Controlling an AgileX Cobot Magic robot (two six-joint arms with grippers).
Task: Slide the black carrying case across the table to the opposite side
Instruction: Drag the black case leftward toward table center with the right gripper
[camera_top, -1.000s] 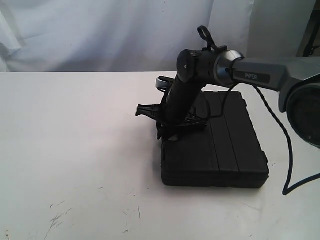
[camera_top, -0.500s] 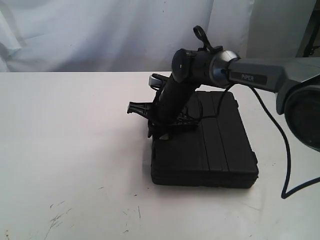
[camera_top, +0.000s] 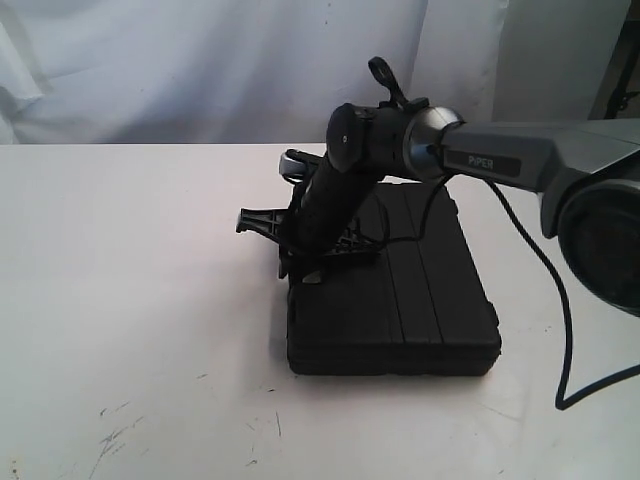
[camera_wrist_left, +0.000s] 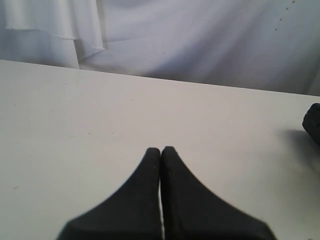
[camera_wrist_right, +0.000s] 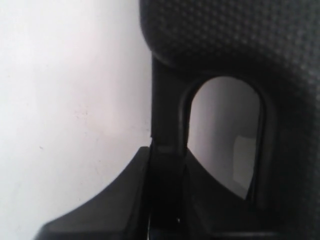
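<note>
The black carrying case (camera_top: 400, 305) lies flat on the white table (camera_top: 130, 300), right of the middle. My right gripper (camera_top: 303, 262) reaches down at the case's left edge. In the right wrist view it (camera_wrist_right: 167, 152) is shut on the bar of the case's handle (camera_wrist_right: 167, 107), with the textured case body (camera_wrist_right: 235, 35) beyond it. My left gripper (camera_wrist_left: 161, 150) is shut with nothing in it, hovering over bare table (camera_wrist_left: 100, 110). The left arm does not show in the exterior view.
A white cloth backdrop (camera_top: 200, 60) hangs behind the table's far edge. A black cable (camera_top: 560, 300) loops down from the right arm onto the table right of the case. A dark shape (camera_wrist_left: 312, 122) shows at the edge of the left wrist view.
The right gripper and the case have slid together to the left across the table, roughly a fifth of the case's width over the second.
</note>
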